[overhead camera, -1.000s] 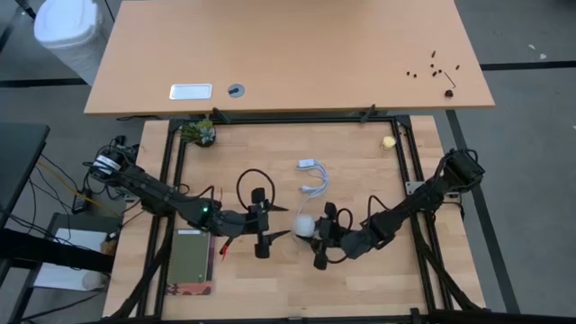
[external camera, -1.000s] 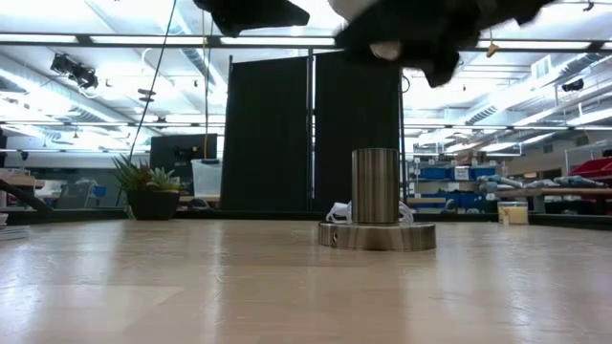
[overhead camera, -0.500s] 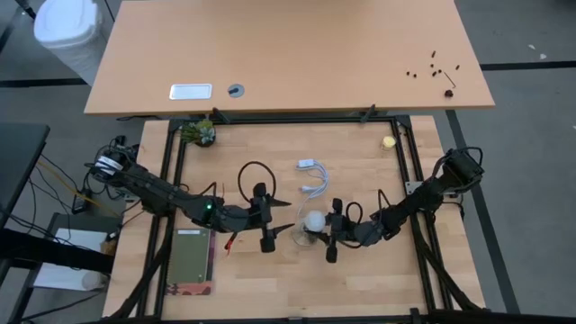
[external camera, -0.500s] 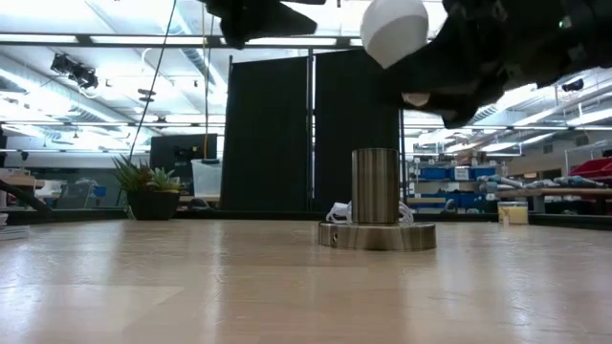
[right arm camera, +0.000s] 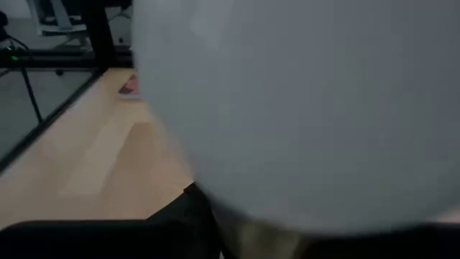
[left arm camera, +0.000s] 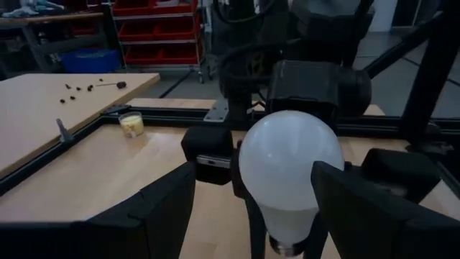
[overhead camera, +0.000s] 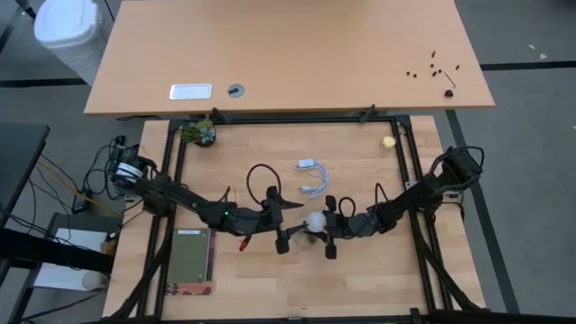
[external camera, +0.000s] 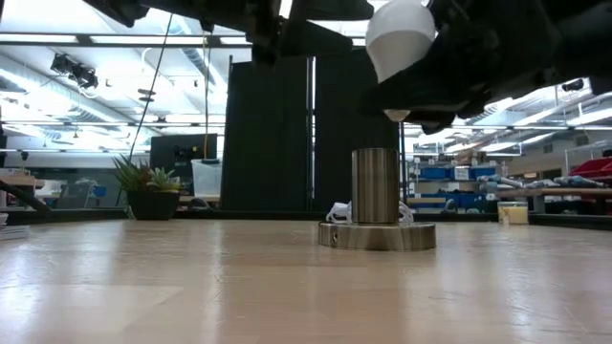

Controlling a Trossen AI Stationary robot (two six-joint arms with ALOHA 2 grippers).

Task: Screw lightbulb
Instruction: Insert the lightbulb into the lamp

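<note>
Bench: pale wooden table (overhead camera: 360,270), workshop shelving behind | Item: small white frosted lightbulb (left arm camera: 291,173), aloft above steel cylinder socket (external camera: 376,186) | right gripper (overhead camera: 326,232) pinches its neck | left gripper (left arm camera: 251,208) open beside globe | Handling: light, slick, fragile; hold the neck gently.

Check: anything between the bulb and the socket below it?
Nothing visible. The right claw holds the lightbulb base-down in the air above the metal socket; the low view shows only open air between them. The open left claw is beside the bulb, not under it.
</note>
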